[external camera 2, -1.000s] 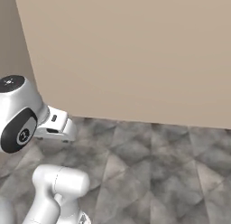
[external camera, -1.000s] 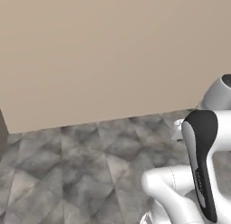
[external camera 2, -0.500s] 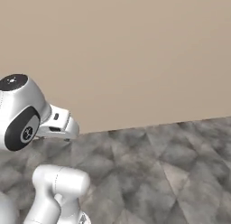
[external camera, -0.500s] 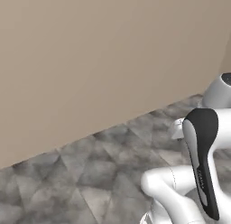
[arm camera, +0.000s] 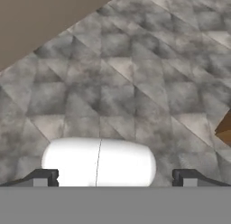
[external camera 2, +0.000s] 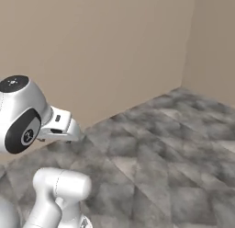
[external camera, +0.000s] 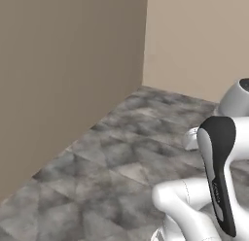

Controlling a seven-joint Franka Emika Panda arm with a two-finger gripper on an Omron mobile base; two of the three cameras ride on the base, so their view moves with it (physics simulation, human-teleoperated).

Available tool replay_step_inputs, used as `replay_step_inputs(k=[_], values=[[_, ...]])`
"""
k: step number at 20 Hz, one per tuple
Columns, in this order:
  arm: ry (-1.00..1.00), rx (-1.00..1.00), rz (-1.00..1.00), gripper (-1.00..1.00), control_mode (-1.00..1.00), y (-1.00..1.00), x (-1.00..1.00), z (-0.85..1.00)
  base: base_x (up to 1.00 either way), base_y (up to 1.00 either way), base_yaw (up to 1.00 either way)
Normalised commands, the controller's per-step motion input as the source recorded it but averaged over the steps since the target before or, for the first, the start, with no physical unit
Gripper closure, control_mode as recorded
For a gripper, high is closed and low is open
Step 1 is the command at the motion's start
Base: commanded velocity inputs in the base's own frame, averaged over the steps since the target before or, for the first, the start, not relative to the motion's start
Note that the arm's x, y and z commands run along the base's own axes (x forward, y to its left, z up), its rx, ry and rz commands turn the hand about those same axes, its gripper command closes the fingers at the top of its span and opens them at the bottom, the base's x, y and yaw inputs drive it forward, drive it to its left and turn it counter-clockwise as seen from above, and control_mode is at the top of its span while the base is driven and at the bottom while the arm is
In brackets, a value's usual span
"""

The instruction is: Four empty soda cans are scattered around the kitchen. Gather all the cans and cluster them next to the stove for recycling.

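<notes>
The soda cans and the stove are out of view. In the hand view my gripper (arm camera: 116, 178) is open, its two dark fingertips (arm camera: 45, 177) set wide apart with nothing between them, pointing down at grey tiled floor (arm camera: 135, 74). My white arm (external camera: 219, 181) rises folded at the lower right of the left base view. Its big round joint (external camera 2: 20, 114) sits at the left of the right base view.
Two plain beige walls meet in a corner (external camera: 146, 41), seen also in the right base view as the corner (external camera 2: 192, 38). Grey marbled floor (external camera 2: 160, 149) stretches ahead to it. A brown edge (arm camera: 224, 126) pokes in at the right of the hand view.
The whole picture has shifted: the base has turned, and the room corner has come into both base views. The arm keeps its pose and the gripper stays open.
</notes>
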Motion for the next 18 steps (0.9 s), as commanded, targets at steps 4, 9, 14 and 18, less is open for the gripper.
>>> replay_step_inputs(k=[4,9,14,18], values=[[0.0,0.0,0.0,-1.0,1.0,0.0,0.0,0.0,0.53,0.21,-0.77],[0.0,0.0,0.0,-1.0,1.0,0.0,0.0,0.0,0.62,0.49,-0.77],[0.0,0.0,0.0,-1.0,1.0,0.0,0.0,0.0,0.63,0.59,-0.77],[0.0,0.0,0.0,-1.0,1.0,0.0,0.0,0.0,0.63,0.6,-0.78]])
